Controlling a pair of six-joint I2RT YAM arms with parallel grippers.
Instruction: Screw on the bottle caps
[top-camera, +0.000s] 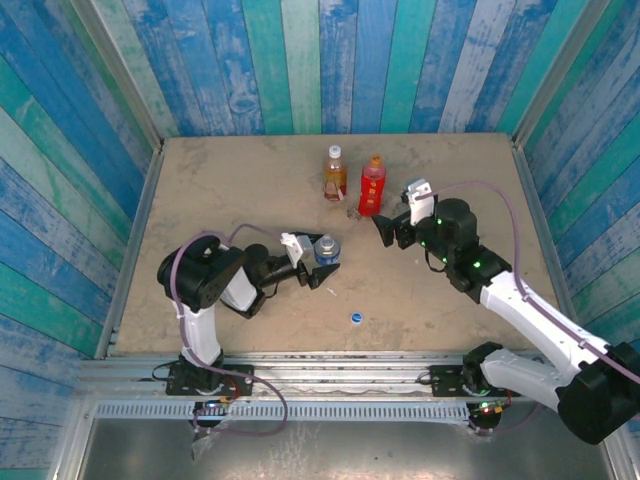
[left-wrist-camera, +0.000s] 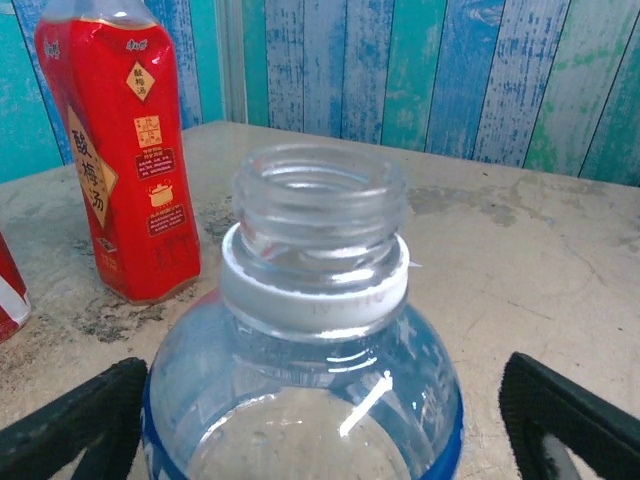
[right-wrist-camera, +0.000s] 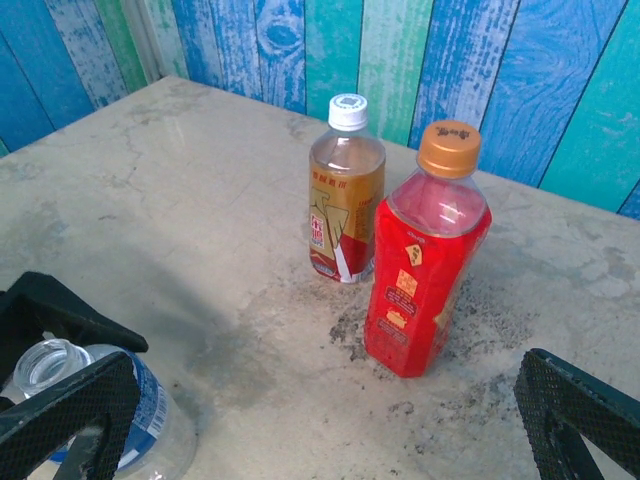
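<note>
A clear bottle (top-camera: 326, 248) with a blue label stands uncapped between the open fingers of my left gripper (top-camera: 323, 262). In the left wrist view its open neck (left-wrist-camera: 315, 200) rises above my left gripper (left-wrist-camera: 320, 440), whose fingers (left-wrist-camera: 70, 430) flank the bottle's body; the right-hand one stands apart from it. A blue cap (top-camera: 356, 318) lies loose on the table nearer the arms. The amber tea bottle (right-wrist-camera: 345, 200) wears a white cap, and the red bottle (right-wrist-camera: 425, 260) an orange cap. My right gripper (top-camera: 393, 222) hangs open and empty just short of the red bottle.
The tea bottle (top-camera: 334, 172) and the red bottle (top-camera: 372, 186) stand side by side at the back middle of the tan table (top-camera: 220, 190). Blue and green plank walls close off the back and both sides.
</note>
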